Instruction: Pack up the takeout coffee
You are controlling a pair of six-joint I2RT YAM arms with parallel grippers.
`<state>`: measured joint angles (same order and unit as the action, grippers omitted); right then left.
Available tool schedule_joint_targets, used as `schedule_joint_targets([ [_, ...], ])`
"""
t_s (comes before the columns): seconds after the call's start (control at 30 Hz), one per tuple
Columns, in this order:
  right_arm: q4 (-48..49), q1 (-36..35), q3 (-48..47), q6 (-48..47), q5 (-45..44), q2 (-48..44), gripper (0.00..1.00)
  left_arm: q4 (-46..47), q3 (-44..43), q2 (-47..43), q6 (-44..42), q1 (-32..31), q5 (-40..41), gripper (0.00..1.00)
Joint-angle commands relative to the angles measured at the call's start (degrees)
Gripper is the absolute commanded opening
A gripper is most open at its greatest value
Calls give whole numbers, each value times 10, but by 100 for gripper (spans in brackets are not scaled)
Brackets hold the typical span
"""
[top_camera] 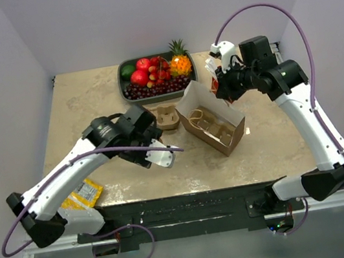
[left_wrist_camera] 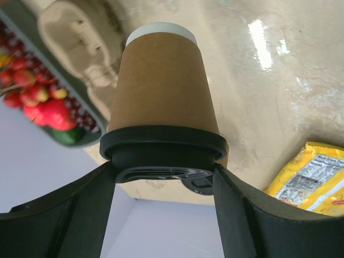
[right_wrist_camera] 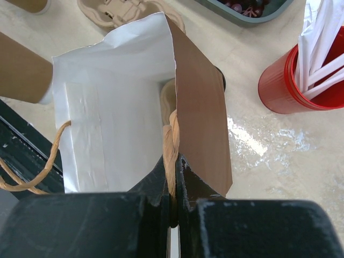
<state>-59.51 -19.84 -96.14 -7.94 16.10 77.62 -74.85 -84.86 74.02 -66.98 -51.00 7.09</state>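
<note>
- Gripping the takeout coffee [left_wrist_camera: 163, 86] by its black lid [left_wrist_camera: 161, 146], the left gripper [left_wrist_camera: 164, 169] has one finger pressed to each side of the lid. The cup's pale base points away from the wrist, over the table and near the cup carrier [left_wrist_camera: 75, 37].
- Right gripper [right_wrist_camera: 174, 177]: clamped tight on the paper bag [right_wrist_camera: 115, 102] at its rim, pinching the twisted handle [right_wrist_camera: 171, 140] against the brown wall so that the mouth stands open.
- Step in hand, as I judge it: carry the cup across to the bag's mouth and set it inside.
- To do it well:
  - Turn the wrist so the base faces down before the cup enters.
  - Come in over the open, white-lined side, away from the pinched wall and the loose second handle [right_wrist_camera: 54, 148].
  - Lower until the base is seated, and only then part the fingers.
- Risk: the grip is on the lid alone, so a snag on the rim could pull lid from cup.
- The right arm should hold the rim steady and taut during entry.
- Hidden or unclear:
  - In the overhead view the cup is mostly lost under the left wrist, but its base is clear of the table.
  - A tan shape lies at the bag's bottom, too shadowed to name, and most of the bag's floor is out of sight.
  - The red cup [right_wrist_camera: 279, 86] of straws is cut off at the frame's edge.
</note>
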Motion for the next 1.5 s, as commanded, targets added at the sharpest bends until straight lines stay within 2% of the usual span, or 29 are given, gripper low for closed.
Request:
schedule_joint_targets([
  [0.0,16,1,-7,-5,10,-13,0,-6,31,56,-52,-5,-5,30],
  [0.17,20,7,13,-2,13,-33,0,-7,65,118,-32,-12,33,31],
  [0.33,25,16,24,1,22,-34,0,-7,75,157,-4,-17,30,34],
  [0.63,27,17,23,3,34,-19,0,-6,57,210,47,-24,-1,45],
  [0.7,29,17,23,3,36,-18,0,-6,58,215,56,-24,-9,46],
  [0.83,28,17,24,4,38,-16,0,-6,41,213,64,-24,-30,56],
  [1.07,29,18,31,3,36,-19,0,-5,29,195,83,-13,-86,65],
  [1.3,29,19,34,4,40,-20,0,-3,39,205,119,-6,-101,66],
  [1.47,31,20,32,4,42,-17,0,-1,5,225,157,-7,-86,66],
])
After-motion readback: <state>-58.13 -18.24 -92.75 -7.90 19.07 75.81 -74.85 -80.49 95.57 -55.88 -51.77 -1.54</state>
